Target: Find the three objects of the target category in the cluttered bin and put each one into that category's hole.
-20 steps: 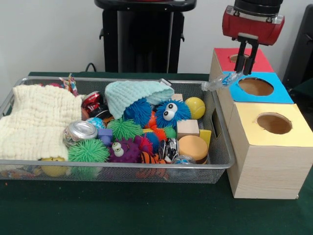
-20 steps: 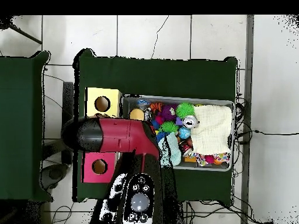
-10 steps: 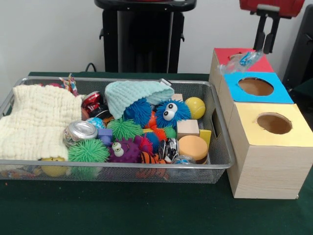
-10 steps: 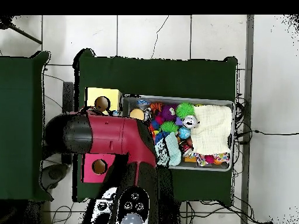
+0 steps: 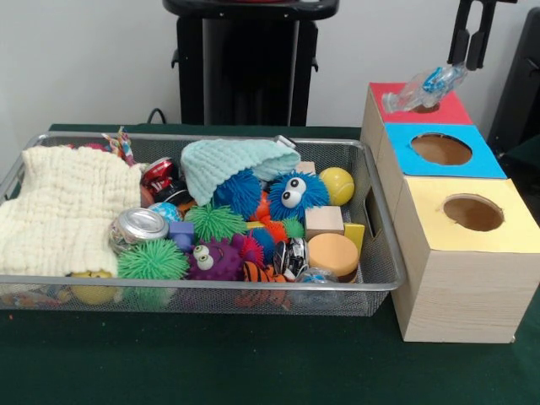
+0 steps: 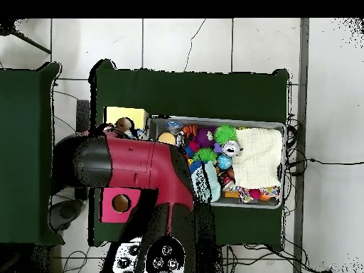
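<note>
A crushed clear plastic bottle (image 5: 420, 89) with a blue label hangs tilted high over the blue-topped and yellow-topped boxes. My gripper (image 5: 469, 64) comes down from the top right corner, shut on the bottle's upper right end. In front of the red box stand the blue-topped box (image 5: 396, 139) and the yellow-topped box (image 5: 515, 232), each with a round hole. In the overhead view the red arm (image 6: 131, 163) hides the blue box and most of the gripper and the bottle. There the red box (image 6: 111, 213) and yellow box (image 6: 114, 117) show.
The wire mesh bin (image 5: 211, 288) to the left of the boxes holds a cream cloth (image 5: 63, 211), a mint cloth (image 5: 228, 160), several spiky balls, a can (image 5: 139, 224), a wooden block (image 5: 324, 221) and a yellow ball (image 5: 337, 185).
The gripper has risen and moved right with the bottle. The bottle went from beside the blue box's edge to high above the blue and yellow boxes.
</note>
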Action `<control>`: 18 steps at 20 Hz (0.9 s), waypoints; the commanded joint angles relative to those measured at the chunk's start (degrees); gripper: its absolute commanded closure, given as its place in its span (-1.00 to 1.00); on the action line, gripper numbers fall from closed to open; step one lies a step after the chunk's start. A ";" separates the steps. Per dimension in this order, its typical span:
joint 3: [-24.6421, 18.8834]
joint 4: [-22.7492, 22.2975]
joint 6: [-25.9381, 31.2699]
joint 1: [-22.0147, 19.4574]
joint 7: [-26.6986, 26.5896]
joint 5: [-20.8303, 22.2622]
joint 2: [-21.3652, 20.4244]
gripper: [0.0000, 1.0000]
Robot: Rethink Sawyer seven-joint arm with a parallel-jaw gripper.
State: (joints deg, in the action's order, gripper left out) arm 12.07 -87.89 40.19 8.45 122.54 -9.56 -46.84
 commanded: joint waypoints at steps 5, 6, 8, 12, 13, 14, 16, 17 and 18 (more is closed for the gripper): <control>-0.30 -2.91 -2.97 0.18 11.87 -0.25 3.47 1.00; -0.27 -3.08 -2.86 0.40 11.88 -0.21 3.37 1.00; -0.14 -3.85 -2.62 1.28 11.68 0.15 2.87 1.00; 0.70 -6.87 -3.90 4.60 13.32 0.24 1.90 1.00; 0.96 -7.28 -4.22 5.37 13.91 0.13 1.94 1.00; 1.47 -7.31 -4.43 6.27 14.46 0.25 2.23 1.00; 2.37 -7.03 -5.20 7.56 15.35 0.26 3.23 1.00; 2.61 -7.06 -5.69 8.04 15.62 0.09 3.64 1.00; 2.88 -7.06 -6.31 8.44 15.81 -0.07 4.03 1.00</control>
State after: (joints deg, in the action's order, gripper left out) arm 14.37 -88.41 37.72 14.70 122.54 -9.57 -45.50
